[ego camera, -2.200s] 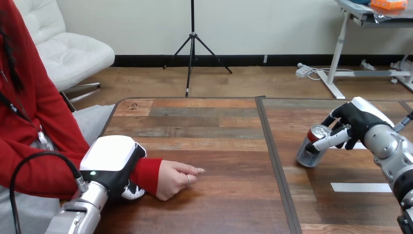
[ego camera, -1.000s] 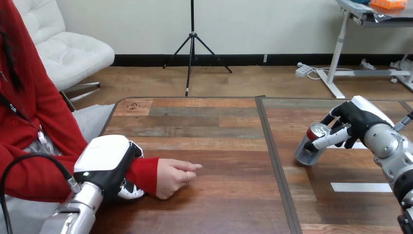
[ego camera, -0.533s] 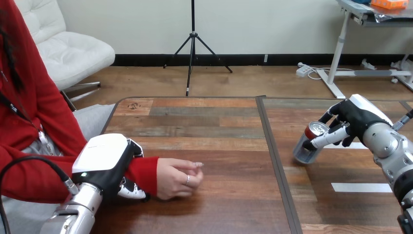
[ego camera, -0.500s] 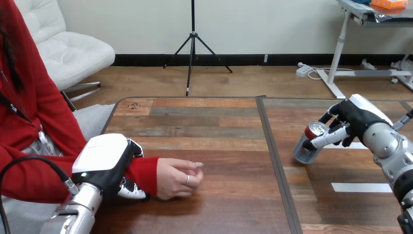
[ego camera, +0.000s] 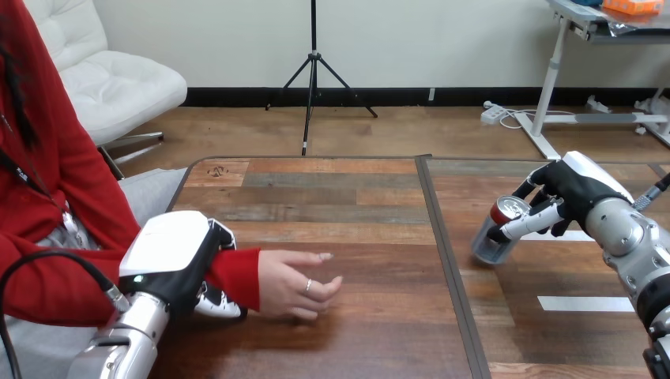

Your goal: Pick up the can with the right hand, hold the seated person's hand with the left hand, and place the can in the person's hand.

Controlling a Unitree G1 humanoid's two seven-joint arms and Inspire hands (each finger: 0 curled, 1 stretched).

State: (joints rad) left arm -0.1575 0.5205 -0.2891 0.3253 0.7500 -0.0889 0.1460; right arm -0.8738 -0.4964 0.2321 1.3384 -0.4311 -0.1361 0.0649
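Wooden table (ego camera: pixel 355 197), a dark seam (ego camera: pixel 442 253) running down it, and nothing standing between the two sides. On the right half lies a white tape strip (ego camera: pixel 581 302); a second strip is mostly hidden behind the right hand (ego camera: pixel 573 189). Over on the left, the person's hand (ego camera: pixel 296 284) is held just above the wood with its fingers loosely out, pointing toward the seam. The left hand (ego camera: pixel 170 253) sits over the red sleeve (ego camera: pixel 233 276) at the wrist, its white shell covering most of it, and its fingers (ego camera: pixel 217 306) are curled in under the sleeve. So it's clamped on the wrist! The right hand is wrapped round the can (ego camera: pixel 491 237), thumb across the front. The can is tilted, just right of the seam and well apart from the person's hand. Whether its base clears the table, I can't tell.
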